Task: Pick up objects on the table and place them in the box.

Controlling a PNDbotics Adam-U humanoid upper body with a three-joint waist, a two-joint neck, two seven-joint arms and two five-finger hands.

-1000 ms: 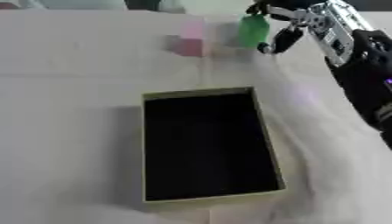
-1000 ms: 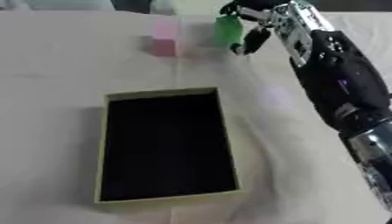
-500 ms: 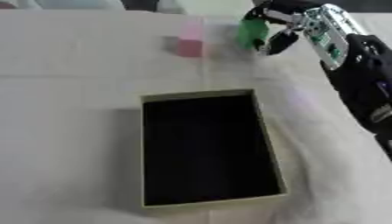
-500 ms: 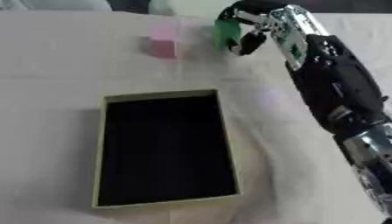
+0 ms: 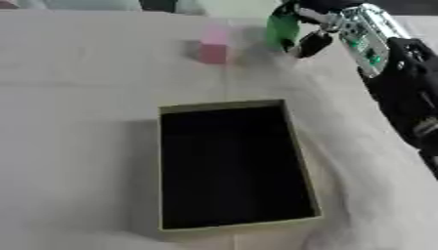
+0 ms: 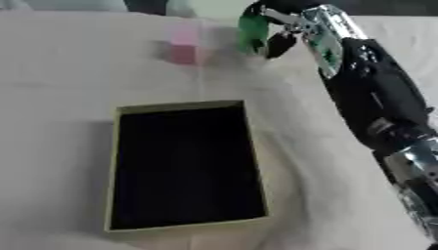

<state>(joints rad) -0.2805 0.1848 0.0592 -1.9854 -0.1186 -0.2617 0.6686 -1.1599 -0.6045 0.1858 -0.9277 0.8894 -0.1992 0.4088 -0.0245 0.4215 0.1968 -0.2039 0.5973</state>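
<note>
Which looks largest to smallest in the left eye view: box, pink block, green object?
1. box, by far the largest.
2. green object and pink block: look alike; right hand partly covers the green one, so unranked.

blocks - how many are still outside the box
2. The pink block stands on the table beyond the box. The green block is in the right hand, to the pink one's right. The box's dark inside shows none.

No text, label or number can be read
</note>
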